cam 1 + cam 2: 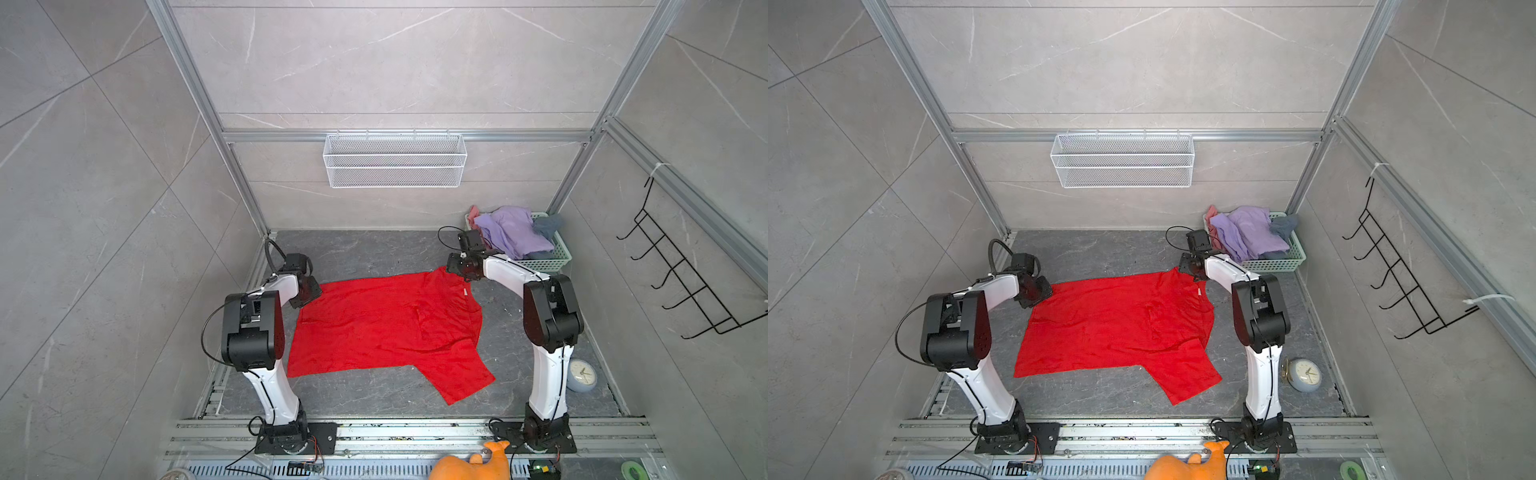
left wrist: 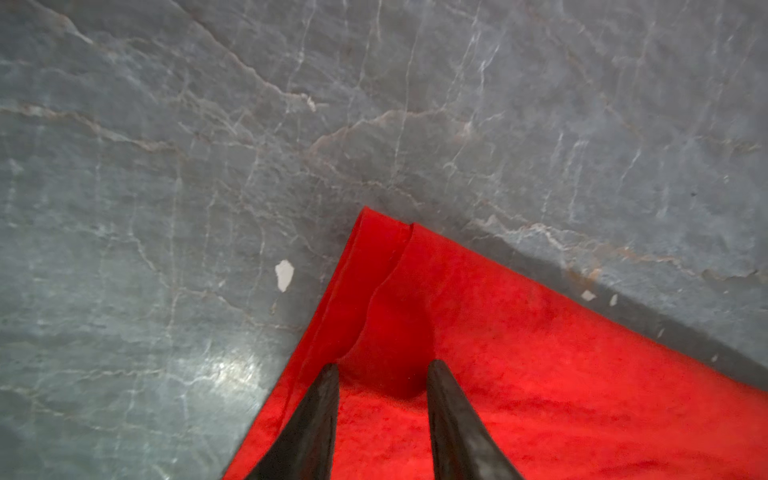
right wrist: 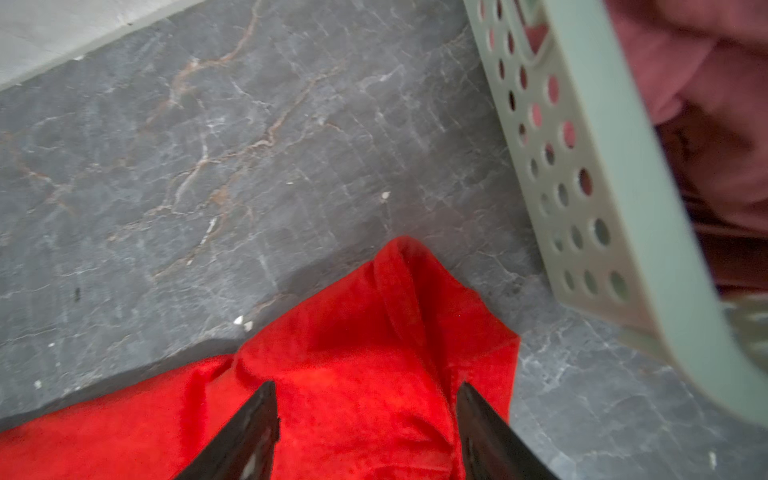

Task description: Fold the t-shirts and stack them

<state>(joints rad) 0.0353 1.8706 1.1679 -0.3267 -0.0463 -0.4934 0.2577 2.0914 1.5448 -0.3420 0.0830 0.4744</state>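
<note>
The red t-shirt (image 1: 374, 324) lies spread out and wrinkled on the dark marble counter (image 1: 374, 249) between my two arms. One sleeve sticks out toward the near right.

My left hand (image 2: 382, 365) is down at the shirt's far left corner. Its fingers (image 2: 316, 415) stand apart with their tips at the cloth. A small raised fold of red fabric sits between them, not pinched.

My right hand (image 3: 366, 385) is at the shirt's far right corner, where the fabric bunches into a peak. Its fingers (image 3: 249, 436) are spread wider, with red cloth beneath and between them and nothing clamped.

Just beside my right hand, at the far right of the counter, stands a pale green perforated basket (image 1: 544, 264). The other t-shirts are heaped in it: a lavender t-shirt (image 1: 507, 232) on top, a dusty pink t-shirt (image 1: 472, 214) at its left end and a dark grey t-shirt (image 1: 548, 226) at its right.

A round clock (image 1: 582, 374) lies on the counter at the right, near my right arm's base. An orange plush toy (image 1: 473, 463) sits at the near edge, past the rails.
</note>
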